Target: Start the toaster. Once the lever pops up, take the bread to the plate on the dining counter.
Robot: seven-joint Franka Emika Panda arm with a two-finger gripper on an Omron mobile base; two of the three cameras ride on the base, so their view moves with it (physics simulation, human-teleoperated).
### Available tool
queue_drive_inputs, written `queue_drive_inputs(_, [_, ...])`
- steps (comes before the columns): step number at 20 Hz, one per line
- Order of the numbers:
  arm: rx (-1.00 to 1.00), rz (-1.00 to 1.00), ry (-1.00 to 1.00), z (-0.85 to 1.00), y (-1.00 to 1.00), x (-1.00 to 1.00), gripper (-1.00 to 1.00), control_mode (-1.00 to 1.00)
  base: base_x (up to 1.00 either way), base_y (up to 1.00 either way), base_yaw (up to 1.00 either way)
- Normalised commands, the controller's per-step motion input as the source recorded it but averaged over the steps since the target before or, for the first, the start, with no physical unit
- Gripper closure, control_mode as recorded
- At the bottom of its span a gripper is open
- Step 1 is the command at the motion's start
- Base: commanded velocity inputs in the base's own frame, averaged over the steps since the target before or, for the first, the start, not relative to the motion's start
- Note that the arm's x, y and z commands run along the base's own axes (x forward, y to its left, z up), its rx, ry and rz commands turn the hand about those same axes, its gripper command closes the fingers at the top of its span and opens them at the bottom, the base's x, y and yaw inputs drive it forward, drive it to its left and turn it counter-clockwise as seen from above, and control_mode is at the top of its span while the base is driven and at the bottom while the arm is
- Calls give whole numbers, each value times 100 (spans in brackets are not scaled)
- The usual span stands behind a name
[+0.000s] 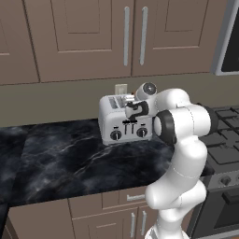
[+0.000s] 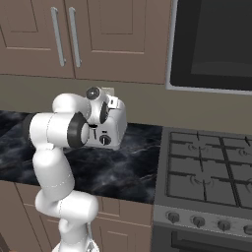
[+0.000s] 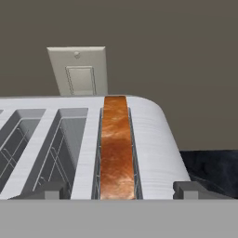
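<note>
The silver toaster (image 1: 116, 125) (image 2: 114, 132) stands on the black marble worktop against the wall. In the hand view a slice of bread (image 3: 116, 148) with a brown-orange crust sits in the rightmost slot of the toaster (image 3: 155, 135); the other slots look empty. My gripper (image 1: 127, 102) (image 2: 115, 105) (image 3: 120, 190) hovers just above the toaster's front edge. It is open, its two fingertips (image 3: 46, 190) straddle the bread slot, and nothing is held. The small black levers (image 1: 130, 122) show on the toaster's front above the two knobs. The plate and the dining counter are out of view.
A cream wall switch plate (image 3: 79, 69) (image 1: 121, 88) sits behind the toaster. A gas stove (image 2: 209, 167) (image 1: 226, 135) adjoins the worktop (image 1: 65, 158) on the right, with a microwave (image 2: 216, 44) above it. Brown cabinets (image 1: 93, 32) hang overhead.
</note>
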Motion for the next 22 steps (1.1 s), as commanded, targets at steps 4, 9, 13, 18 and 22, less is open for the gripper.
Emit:
queue_drive_inputs(4, [0, 0, -3, 15, 0, 0, 100, -100, 0, 0, 0])
queue_drive_inputs(9, [0, 0, -1, 15, 0, 0, 100, -100, 0, 0, 0])
queue_drive_inputs(13, [0, 0, 0, 14, 0, 0, 100, -100, 0, 0, 0])
queue_drive_inputs(18, [0, 0, 0, 14, 0, 0, 100, -100, 0, 0, 0])
queue_drive_inputs(22, [0, 0, 0, 17, 0, 0, 100, -100, 0, 0, 0])
